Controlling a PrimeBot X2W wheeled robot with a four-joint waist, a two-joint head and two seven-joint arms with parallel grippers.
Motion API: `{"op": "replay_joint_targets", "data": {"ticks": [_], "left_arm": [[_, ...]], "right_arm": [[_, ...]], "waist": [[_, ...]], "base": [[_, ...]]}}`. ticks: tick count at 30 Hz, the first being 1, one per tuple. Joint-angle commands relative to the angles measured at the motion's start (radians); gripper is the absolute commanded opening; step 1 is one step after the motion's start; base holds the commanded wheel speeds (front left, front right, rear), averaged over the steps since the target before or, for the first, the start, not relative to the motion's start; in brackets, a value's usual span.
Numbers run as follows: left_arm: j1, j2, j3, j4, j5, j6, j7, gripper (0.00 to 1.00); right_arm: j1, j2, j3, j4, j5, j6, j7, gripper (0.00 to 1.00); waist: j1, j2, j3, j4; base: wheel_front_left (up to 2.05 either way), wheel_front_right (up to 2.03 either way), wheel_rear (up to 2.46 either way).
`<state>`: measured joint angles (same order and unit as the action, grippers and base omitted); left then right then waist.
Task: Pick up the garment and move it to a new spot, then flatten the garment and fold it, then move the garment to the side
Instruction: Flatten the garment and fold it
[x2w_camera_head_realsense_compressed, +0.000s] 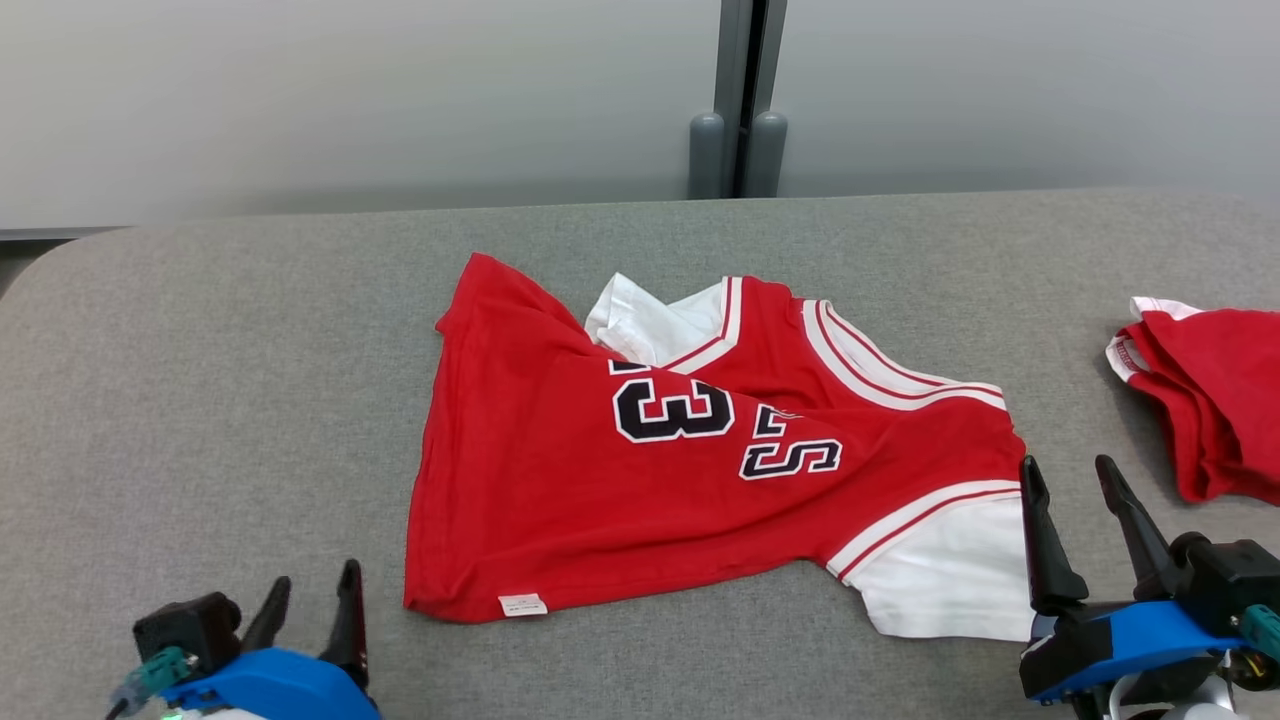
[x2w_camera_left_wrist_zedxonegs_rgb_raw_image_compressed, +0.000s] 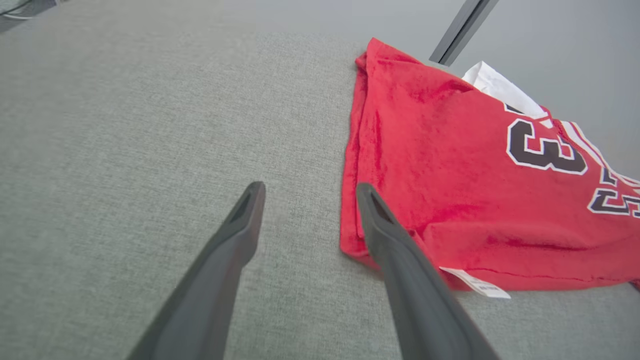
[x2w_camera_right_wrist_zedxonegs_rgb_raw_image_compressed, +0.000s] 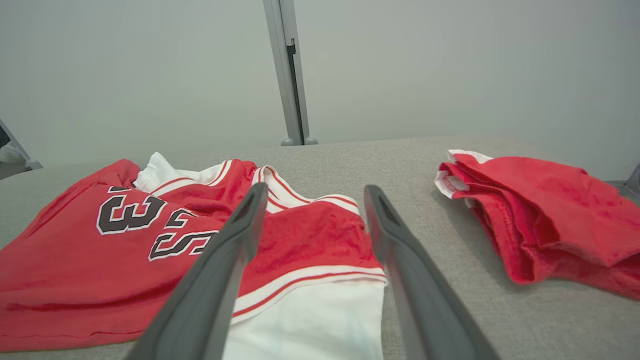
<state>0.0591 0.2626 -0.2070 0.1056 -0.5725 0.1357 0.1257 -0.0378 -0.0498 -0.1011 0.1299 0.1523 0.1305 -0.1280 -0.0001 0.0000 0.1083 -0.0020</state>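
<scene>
"Jersey (x2w_camera_head_realsense_compressed: 640, 480) is lying rumpled mid-table, its length running left to right, hem toward the left gripper (x2w_camera_head_realsense_compressed: 310, 610). Which arm is sitting nearer?"

"The right gripper (x2w_camera_head_realsense_compressed: 1075, 510) is hovering just beside the white sleeve (x2w_camera_head_realsense_compressed: 950, 580); the left is hanging a little off the hem. Both are standing spread, holding nothing. The grey cloth table (x2w_camera_head_realsense_compressed: 200, 400) is also bearing a second red garment (x2w_camera_head_realsense_compressed: 1210, 400) at the right, and a pale wall (x2w_camera_head_realsense_compressed: 300, 100) is rising behind."

Left end effector (x2w_camera_head_realsense_compressed: 316, 574), right (x2w_camera_head_realsense_compressed: 1066, 463), fingers apart

One spread red jersey (x2w_camera_head_realsense_compressed: 600, 500), one bunched red garment (x2w_camera_head_realsense_compressed: 1220, 400), two hands, left hand (x2w_camera_head_realsense_compressed: 316, 573) and right hand (x2w_camera_head_realsense_compressed: 1066, 462), one grey table (x2w_camera_head_realsense_compressed: 200, 400).
</scene>
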Motion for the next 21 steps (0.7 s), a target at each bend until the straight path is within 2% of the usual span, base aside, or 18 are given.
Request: {"op": "replay_joint_targets", "data": {"ticks": [1, 5, 8, 10, 14, 21], "left_arm": [[-0.004, 0.015, 0.012, -0.008, 0.009, 0.01, -0.01, 1.0], [-0.06, 0.031, -0.004, 0.003, 0.021, 0.006, 0.026, 1.0], [-0.139, 0.033, -0.04, 0.046, 0.027, -0.009, 0.097, 1.0], [-0.249, 0.033, -0.071, 0.113, 0.044, -0.023, 0.15, 1.0], [-0.365, 0.033, -0.103, 0.238, 0.069, -0.028, 0.212, 1.0], [-0.483, 0.03, -0.117, 0.407, 0.061, -0.054, 0.269, 1.0]], "right_arm": [[0.01, -0.001, -0.003, -0.007, -0.002, 0.001, 0.001, 1.0], [0.018, -0.001, -0.005, -0.012, 0.005, 0.001, 0.002, 1.0], [0.01, -0.001, -0.004, -0.017, 0.006, 0.001, 0.005, 1.0], [-0.009, -0.001, 0.009, -0.021, 0.01, 0.001, 0.004, 1.0], [-0.032, -0.001, 0.035, -0.013, 0.022, 0.001, -0.01, 1.0], [-0.063, -0.001, 0.056, 0.006, 0.043, 0.001, -0.029, 1.0]], "waist": [[0.0001, 0.0, -0.005, -0.004], [0.0001, 0.0, -0.006, -0.012], [0.0001, 0.0, 0.006, -0.017], [0.0001, 0.0, 0.029, -0.029], [0.0001, 0.0, 0.07, -0.057], [0.0001, 0.0, 0.13, -0.107]], "base": [[0.0, 0.0, 0.0], [0.0, 0.0, 0.0], [0.0, 0.0, 0.0], [0.0, 0.0, 0.0], [0.0, 0.0, 0.0], [0.0, 0.0, 0.0]]}}
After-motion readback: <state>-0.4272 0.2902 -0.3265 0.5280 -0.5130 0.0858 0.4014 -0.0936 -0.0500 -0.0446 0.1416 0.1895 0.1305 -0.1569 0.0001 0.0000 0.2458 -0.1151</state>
